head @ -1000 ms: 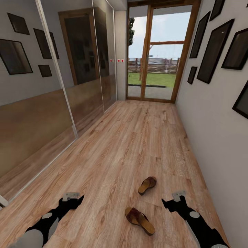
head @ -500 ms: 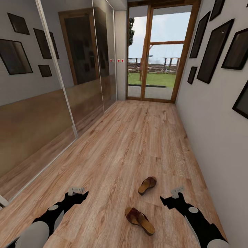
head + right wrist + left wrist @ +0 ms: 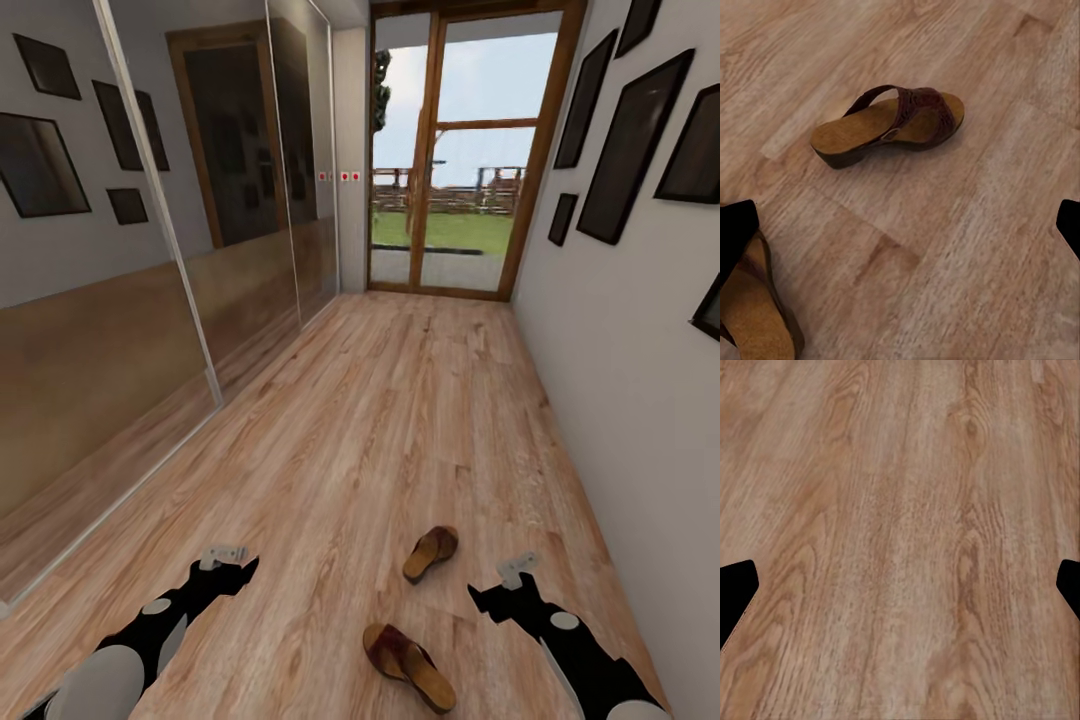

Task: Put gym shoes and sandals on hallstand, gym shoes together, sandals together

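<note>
Over bare light brown wood-grain plank floor [image 3: 380, 400] at the near left, the left black gripper [image 3: 228, 563] hangs with fingers spread, empty. Right of it lie two dark brown leather sandals with tan soles: one nearest [image 3: 408, 652], one a little farther [image 3: 431, 553]. The right black gripper [image 3: 503, 585] hovers just right of both, between them in depth, fingers apart, holding nothing.
</note>
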Motion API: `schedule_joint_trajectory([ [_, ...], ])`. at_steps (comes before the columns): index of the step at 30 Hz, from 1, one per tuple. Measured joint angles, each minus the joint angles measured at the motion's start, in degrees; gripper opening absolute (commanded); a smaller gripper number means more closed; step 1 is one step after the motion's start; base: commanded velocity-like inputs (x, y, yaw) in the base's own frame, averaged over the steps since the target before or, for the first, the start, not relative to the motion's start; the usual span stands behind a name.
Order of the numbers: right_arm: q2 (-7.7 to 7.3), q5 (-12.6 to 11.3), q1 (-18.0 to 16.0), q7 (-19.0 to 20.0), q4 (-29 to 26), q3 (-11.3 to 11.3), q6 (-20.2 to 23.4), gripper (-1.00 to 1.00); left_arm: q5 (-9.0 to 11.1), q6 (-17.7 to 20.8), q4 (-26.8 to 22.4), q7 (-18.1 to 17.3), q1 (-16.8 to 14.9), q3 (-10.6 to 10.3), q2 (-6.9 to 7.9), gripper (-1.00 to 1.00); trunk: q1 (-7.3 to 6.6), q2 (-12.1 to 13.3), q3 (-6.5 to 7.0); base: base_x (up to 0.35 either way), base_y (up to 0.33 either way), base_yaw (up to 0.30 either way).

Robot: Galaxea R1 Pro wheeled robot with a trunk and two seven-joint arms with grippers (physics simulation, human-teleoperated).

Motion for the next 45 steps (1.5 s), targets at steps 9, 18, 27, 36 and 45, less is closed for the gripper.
schedule_joint_trajectory([
  [9, -0.04, 5.45, 0.00, -0.02, 3.42, 0.02, -0.06, 1.00, 0.11, -0.02, -0.04, 0.00, 0.00, 0.00, 0.00, 1.00, 0.03, 0.00, 0.00, 0.131, 0.000, 0.000],
  [18, 0.16, 10.92, 0.00, -0.01, 5.92, -0.04, -0.14, 1.00, -0.16, -0.02, 0.03, -0.46, 0.04, -0.07, -0.12, 1.00, 0.03, 0.00, 0.00, 0.018, 0.000, 0.000],
  [27, 0.26, 11.82, 0.00, 0.00, 6.60, -0.05, -0.16, 1.00, -0.27, 0.09, 0.06, -0.73, 0.01, -0.11, -0.16, 1.00, 0.25, -0.38, -0.18, 0.002, 0.000, 0.000],
  [36, 0.37, 11.91, 0.00, 0.00, 6.71, -0.05, -0.16, 1.00, -0.28, 0.53, 0.06, -1.19, -0.08, -0.27, -0.22, 1.00, 2.23, -3.99, -2.11, 0.000, 0.000, 0.000],
  [45, 0.46, 11.94, 0.00, 0.06, 7.82, -0.05, -0.16, 1.00, -0.24, 1.26, -0.37, -2.68, -1.23, -0.95, -1.70, 1.00, 4.20, -7.60, -4.47, 0.000, 0.000, 0.000],
])
